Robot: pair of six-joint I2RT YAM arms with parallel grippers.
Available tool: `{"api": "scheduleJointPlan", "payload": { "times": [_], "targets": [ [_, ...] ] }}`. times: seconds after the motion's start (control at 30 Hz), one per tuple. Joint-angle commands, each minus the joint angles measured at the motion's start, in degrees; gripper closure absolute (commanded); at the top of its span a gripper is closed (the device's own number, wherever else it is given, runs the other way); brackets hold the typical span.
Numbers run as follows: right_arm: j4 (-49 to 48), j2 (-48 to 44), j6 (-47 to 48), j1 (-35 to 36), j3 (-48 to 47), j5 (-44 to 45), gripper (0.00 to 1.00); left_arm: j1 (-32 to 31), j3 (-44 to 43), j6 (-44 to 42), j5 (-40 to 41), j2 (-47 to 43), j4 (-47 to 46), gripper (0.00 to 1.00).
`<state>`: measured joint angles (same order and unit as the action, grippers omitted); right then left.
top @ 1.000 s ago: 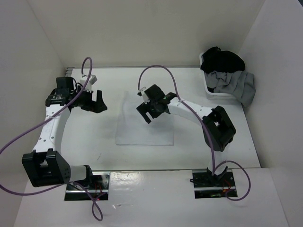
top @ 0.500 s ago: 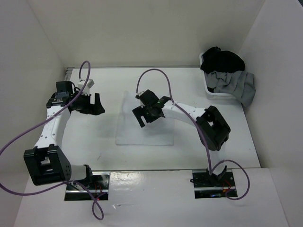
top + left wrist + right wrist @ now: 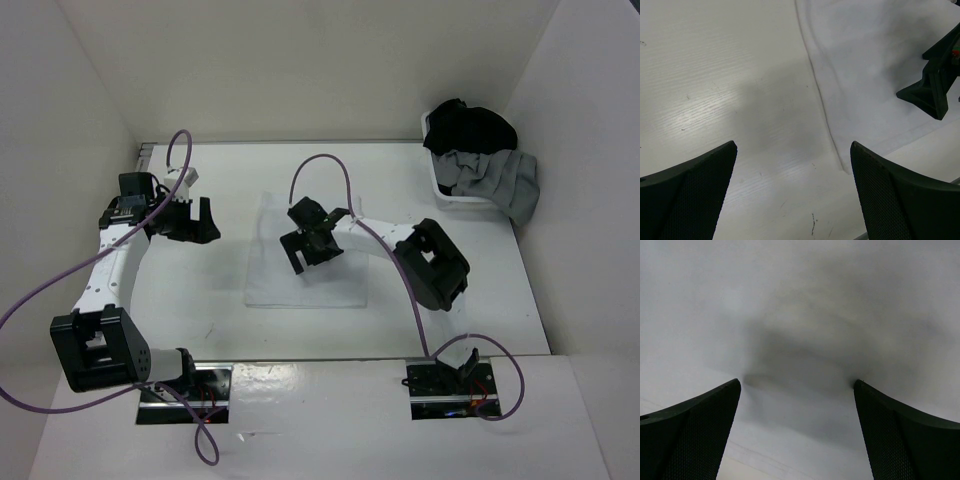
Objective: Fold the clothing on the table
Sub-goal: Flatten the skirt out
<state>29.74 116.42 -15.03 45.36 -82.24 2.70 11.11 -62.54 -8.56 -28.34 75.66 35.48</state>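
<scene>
**White garment lies flat, no grip held now**

The clothing (image 3: 300, 285) lies as a smooth, roughly rectangular sheet directly beneath the right gripper (image 3: 316, 250) and just to the inner side of the left gripper (image 3: 200, 224). Nothing is held by either gripper. The right gripper's jaws are spread wide and pointed down at the fabric. In the right wrist view only white cloth and the gripper's own shadow fill the gap between its fingers. Contact between the fingertips and the cloth cannot be confirmed. The left gripper's jaws are equally wide. They are poised over bare table (image 3: 200, 290), and the garment's near left edge and corner are seen just ahead of them in the left wrist view.

A crease can be made out along the left edge, but whether any layers are doubled over cannot be told. A slightly raised border is seen along the garment's left edge, but whether it marks a hem or a completed fold cannot be told. How far the work has gone, and whether the cloth has already been carried over itself, therefore cannot be judged.

Well off to the outer side of the right gripper, a black garment (image 3: 470, 128) and a grey garment (image 3: 505, 180) are heaped in a white bin (image 3: 440, 192), apart from the work.
</scene>
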Motion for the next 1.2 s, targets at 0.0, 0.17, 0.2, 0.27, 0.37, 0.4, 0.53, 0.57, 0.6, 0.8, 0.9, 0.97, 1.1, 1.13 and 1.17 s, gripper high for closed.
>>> {"api": "scheduleJointPlan", "payload": {
  "times": [0.0,0.17,0.2,0.27,0.37,0.4,0.53,0.57,0.6,0.8,0.9,0.97,1.1,1.13,1.17],
  "targets": [
    [0.2,4.0,-1.6,-0.1,-1.8,1.3,0.02,0.1,0.1,1.0,-0.3,0.1,-1.0,0.0],
    [0.2,6.1,-2.2,-0.1,-3.5,3.3,0.02,0.1,0.1,1.0,-0.3,0.1,-1.0,0.0],
    [0.2,6.1,-2.8,-0.6,-3.5,4.1,0.02,0.1,0.1,1.0,-0.3,0.1,-1.0,0.0],
    [0.2,6.7,-3.3,-0.6,-4.8,4.7,0.02,0.1,0.1,1.0,-0.3,0.1,-1.0,0.0],
    [0.8,7.3,-3.9,-1.2,-6.2,5.5,0.02,0.1,0.1,1.0,-0.3,0.1,-1.0,0.0],
    [0.8,7.3,-3.9,-1.2,-6.2,5.5,0.02,0.1,0.1,1.0,-0.3,0.1,-1.0,0.0],
    [1.3,7.9,-4.4,-3.2,-8.3,6.2,0.02,0.1,0.1,1.0,-0.3,-0.4,-1.0,0.0],
    [1.3,7.9,-4.4,-4.0,-9.1,6.2,0.02,0.1,0.1,1.0,-0.3,-0.4,-1.0,0.0],
    [1.3,7.9,-4.4,-4.0,-10.0,6.2,0.02,0.1,0.1,1.0,-0.8,-0.4,-1.0,0.0],
    [1.3,9.6,-4.9,-5.9,-12.9,7.1,0.02,0.1,0.1,1.0,-0.8,-0.4,-1.0,0.0],
    [1.3,10.9,-5.5,-5.9,-14.4,7.6,0.02,0.1,0.1,1.0,-0.8,-0.4,-1.0,0.0],
    [1.9,12.3,-7.1,-5.9,-15.6,7.6,0.02,0.1,0.1,1.0,-0.8,-0.4,-1.0,0.0],
    [2.5,12.9,-8.6,-5.2,-16.8,9.1,0.02,0.1,0.1,1.0,-0.8,-0.4,-1.0,0.0],
    [2.5,12.9,-9.3,-5.2,-17.3,9.9,0.02,0.1,0.1,1.0,-0.8,-0.4,-1.0,0.0],
    [3.1,13.4,-10.2,-4.2,-17.9,10.8,0.02,0.1,0.1,1.0,-0.8,-0.4,-1.0,0.0]
  ]
}}
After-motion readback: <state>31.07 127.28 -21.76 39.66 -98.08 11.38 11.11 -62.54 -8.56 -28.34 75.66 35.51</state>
